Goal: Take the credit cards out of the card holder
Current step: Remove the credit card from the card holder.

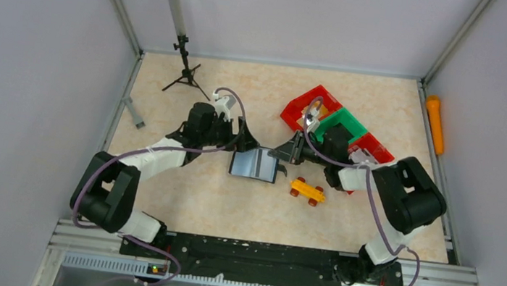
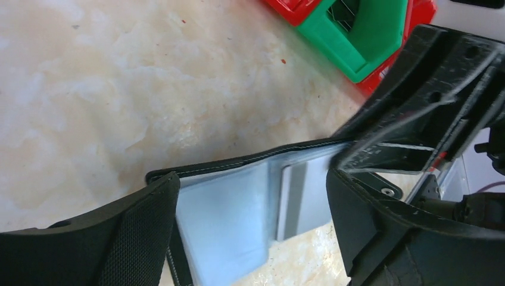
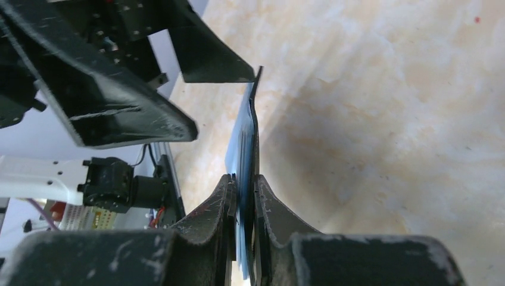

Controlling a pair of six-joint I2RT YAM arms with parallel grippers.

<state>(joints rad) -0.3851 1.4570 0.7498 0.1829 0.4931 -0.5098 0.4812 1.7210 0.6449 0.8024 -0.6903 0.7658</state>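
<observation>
The black card holder (image 1: 254,165) is held open in the air above mid-table with its pale blue-grey inner sleeves facing up. In the left wrist view the holder (image 2: 226,208) shows a card with a dark stripe (image 2: 306,196) in its right sleeve. My right gripper (image 1: 280,153) is shut on the holder's right edge. The right wrist view shows its jaws (image 3: 244,186) pinching the thin holder (image 3: 250,128) edge-on. My left gripper (image 1: 243,143) is open wide, its fingers (image 2: 128,238) straddling the holder (image 2: 250,199) from the left side, one tip at its far edge.
A yellow-orange toy brick car (image 1: 307,190) lies just right of the holder. Red and green bins (image 1: 340,124) stand behind my right arm. A small tripod (image 1: 185,70) stands at the back left, a grey piece (image 1: 134,112) by the left wall. An orange object (image 1: 435,123) lies along the right edge.
</observation>
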